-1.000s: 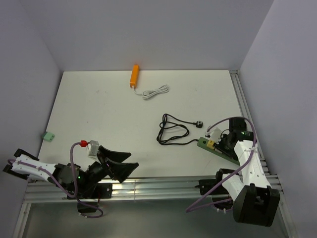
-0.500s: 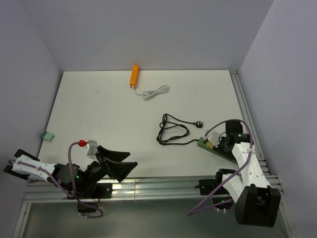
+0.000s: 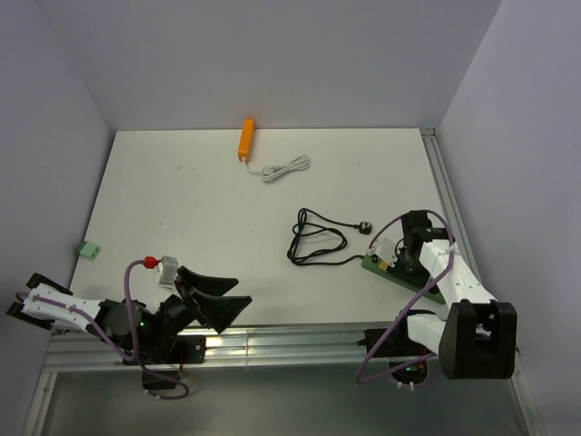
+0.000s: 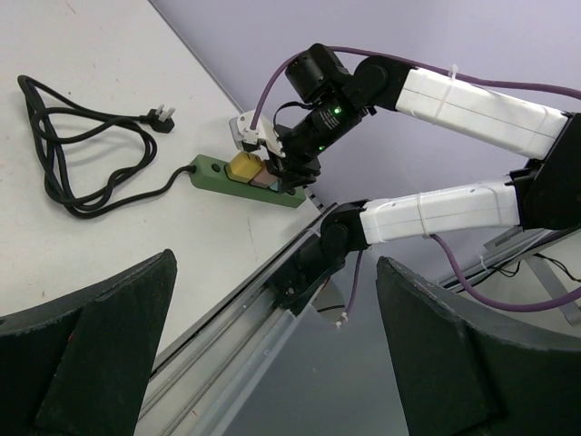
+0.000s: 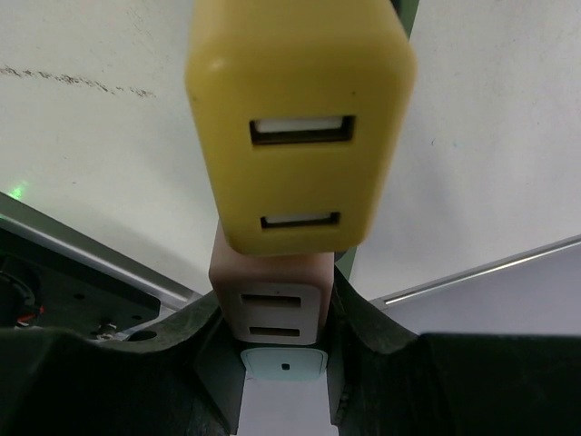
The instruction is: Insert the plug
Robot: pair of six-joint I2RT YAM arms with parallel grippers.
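Tool (image 4: 287, 176) of right arm nose-down around white plug (image 5: 277, 304).

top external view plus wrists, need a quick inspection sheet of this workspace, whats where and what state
surface: white table, metal rail along its near edge
job's things: green power strip near the right edge, with a yellow adapter and a pink adapter seated in it; white plug next in the row
clutter: orange bar-shaped device at the far edge; small green block at the left edge
grippers: left gripper open, empty, by the near rail; right gripper shut on the white plug
cables: black cable runs loosely looped from the strip, its black plug lying loose; white cable coiled by the orange device
surroundings: plain walls; nothing else seen
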